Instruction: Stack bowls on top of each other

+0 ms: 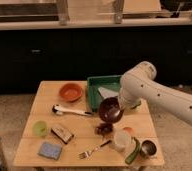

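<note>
Currently the claw [120,105] is gripping the maroon bowl [109,110] by its rim, holding it tilted above the surface [46,97], well apart from the orange bowl [71,92].

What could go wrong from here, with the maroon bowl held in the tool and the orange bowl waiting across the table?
1. The tool grips the maroon bowl at its right edge, tilted and raised off the table. It might slip and drop.
2. The dish brush lies close to the path toward the orange bowl, so a low pass could knock it.
3. Released while tilted, the bowl may not nest and could slide off.
</note>
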Tool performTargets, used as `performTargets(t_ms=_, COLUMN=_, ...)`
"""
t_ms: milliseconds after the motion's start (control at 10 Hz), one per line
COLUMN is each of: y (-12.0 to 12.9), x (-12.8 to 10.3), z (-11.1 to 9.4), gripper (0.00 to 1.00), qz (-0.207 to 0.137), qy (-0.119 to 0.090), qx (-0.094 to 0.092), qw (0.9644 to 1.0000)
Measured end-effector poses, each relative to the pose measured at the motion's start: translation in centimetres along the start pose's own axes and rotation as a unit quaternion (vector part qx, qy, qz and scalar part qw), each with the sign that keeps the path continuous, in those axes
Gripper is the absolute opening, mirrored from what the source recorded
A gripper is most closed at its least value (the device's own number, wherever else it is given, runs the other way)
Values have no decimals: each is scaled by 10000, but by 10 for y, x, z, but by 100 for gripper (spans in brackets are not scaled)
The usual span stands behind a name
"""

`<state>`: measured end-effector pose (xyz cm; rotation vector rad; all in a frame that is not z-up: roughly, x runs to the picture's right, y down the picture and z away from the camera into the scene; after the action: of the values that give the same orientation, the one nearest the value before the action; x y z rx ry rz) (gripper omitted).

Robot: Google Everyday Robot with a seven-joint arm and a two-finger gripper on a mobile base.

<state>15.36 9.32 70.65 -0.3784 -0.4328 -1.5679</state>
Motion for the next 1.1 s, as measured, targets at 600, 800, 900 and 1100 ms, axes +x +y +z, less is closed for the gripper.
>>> performTargets(t_ms=600, y=-62, x=52, z=-5, gripper=3, qz=-489, qy=296, qx=242, qw=9981)
performTargets(t_ms=800, y=-81, x=69, z=-3, gripper=3, qz=-566, qy=363, qx=399, qw=9969)
performTargets(t_ms=900, y=-92, x=79, z=-2, gripper=3, qz=-593, qy=404, qx=502, qw=9962)
performTargets(t_ms=1100, y=-104, x=98, z=1, gripper=3, qz=-581, qy=479, qx=644, qw=9951)
